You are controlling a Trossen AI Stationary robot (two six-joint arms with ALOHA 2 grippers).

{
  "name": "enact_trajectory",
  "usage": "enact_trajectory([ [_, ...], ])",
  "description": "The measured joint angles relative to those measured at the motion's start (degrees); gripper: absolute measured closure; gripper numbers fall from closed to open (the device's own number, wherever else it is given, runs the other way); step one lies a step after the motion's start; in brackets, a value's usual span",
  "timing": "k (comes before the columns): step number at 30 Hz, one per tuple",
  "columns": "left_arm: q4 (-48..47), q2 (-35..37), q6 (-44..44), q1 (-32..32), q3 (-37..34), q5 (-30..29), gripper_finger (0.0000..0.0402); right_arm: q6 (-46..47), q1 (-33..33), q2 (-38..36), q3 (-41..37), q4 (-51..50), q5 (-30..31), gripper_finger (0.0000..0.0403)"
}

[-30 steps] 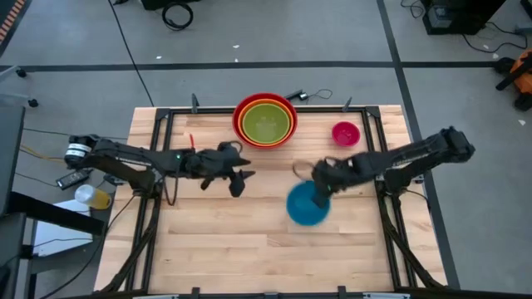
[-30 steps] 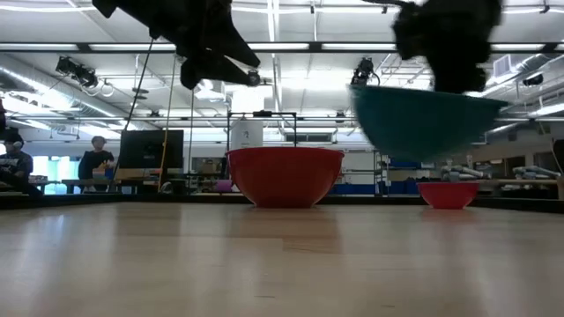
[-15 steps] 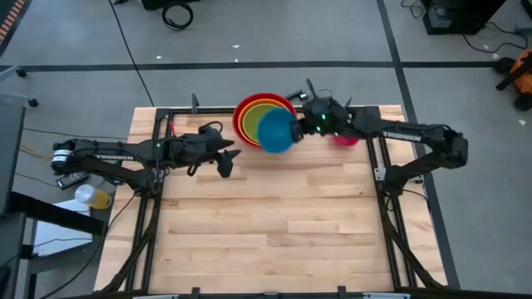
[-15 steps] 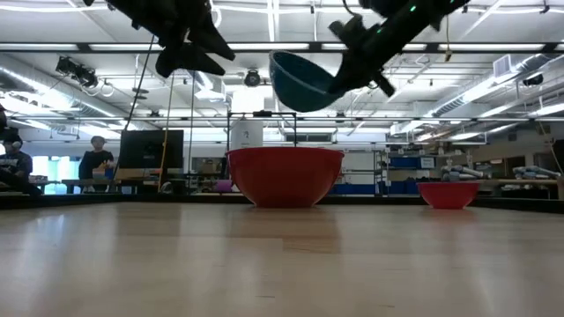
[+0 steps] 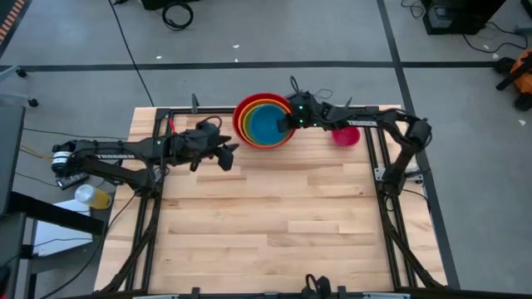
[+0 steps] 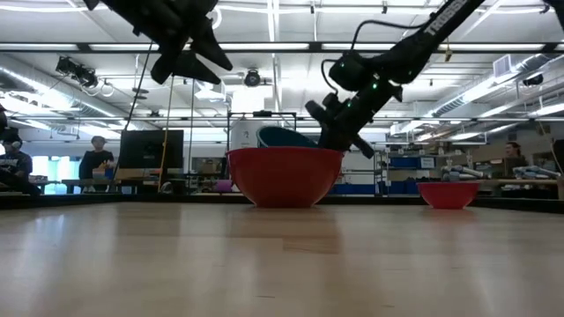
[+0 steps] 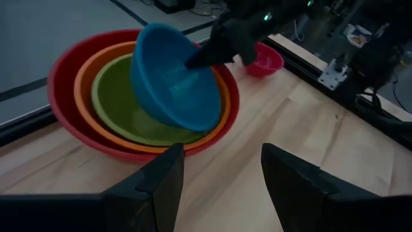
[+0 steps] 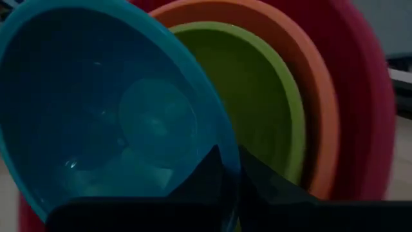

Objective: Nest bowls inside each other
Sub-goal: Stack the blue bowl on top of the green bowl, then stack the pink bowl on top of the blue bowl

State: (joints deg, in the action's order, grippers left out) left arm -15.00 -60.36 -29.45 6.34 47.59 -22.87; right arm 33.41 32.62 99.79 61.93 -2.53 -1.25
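Observation:
A red bowl (image 5: 241, 112) stands at the table's far middle with an orange bowl (image 7: 87, 74) and a lime green bowl (image 7: 129, 116) nested in it. A blue bowl (image 5: 268, 124) sits tilted inside the green one, its rim (image 6: 286, 136) showing above the red bowl's. My right gripper (image 5: 288, 122) is shut on the blue bowl, reaching in from the right. The small pink bowl (image 5: 345, 134) stands on the table right of the stack. My left gripper (image 7: 222, 180) hovers open left of the stack, holding nothing. My right gripper pinches the blue bowl's rim (image 8: 225, 145) on its right side, one finger inside the bowl and one outside. The fingers slant down from the table's right. The bowl is tilted, its left side raised, its underside (image 7: 183, 119) low in the green bowl.
Black frame rails (image 5: 378, 158) run along the table's left, right and far sides. The near half of the wooden table (image 5: 266, 232) is bare. A yellow cup (image 5: 93, 197) stands off the table at the left. People (image 6: 92, 158) sit in the room beyond.
My right gripper has carried the blue bowl from above the table's middle toward the far edge, over the stack, then lowered it tilted into the green bowl. My left gripper has drawn back toward the far left and risen a little, still open.

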Motion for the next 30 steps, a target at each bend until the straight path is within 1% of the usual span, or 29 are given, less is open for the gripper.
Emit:
enact_trajectory([
  [4,-0.4,0.0,-0.1,1.0,0.0,0.0,0.0194,-1.0,0.3,2.7,0.0,3.5,-1.1,0.0369],
  [9,-0.5,0.0,-0.1,2.5,0.0,0.0,0.0194,-2.8,0.3,3.1,0.1,6.7,-0.7,0.0356],
  [12,-0.6,0.0,-0.1,3.4,0.0,0.0,0.0194,-5.0,0.4,2.9,1.1,6.4,-0.6,0.0332],
  [17,-1.2,0.0,-0.1,4.7,0.0,0.0,0.0194,-7.2,0.6,2.7,4.9,4.7,-1.2,0.0271],
  [20,-1.5,0.0,0.1,4.8,0.0,0.0,0.0194,-7.4,0.6,2.7,7.6,2.6,-1.4,0.0229],
  [23,-2.3,0.0,0.1,4.7,0.0,0.1,0.0194,-4.7,0.6,2.7,10.7,-1.8,-1.4,0.0197],
  [26,-4.5,0.0,-0.5,4.7,0.0,1.1,0.0194,-2.4,0.6,2.6,13.3,-6.8,-1.2,0.0186],
  [30,-8.5,0.0,-3.1,4.7,0.0,4.5,0.0194,-3.0,0.6,0.3,15.6,-13.9,1.0,0.0189],
])
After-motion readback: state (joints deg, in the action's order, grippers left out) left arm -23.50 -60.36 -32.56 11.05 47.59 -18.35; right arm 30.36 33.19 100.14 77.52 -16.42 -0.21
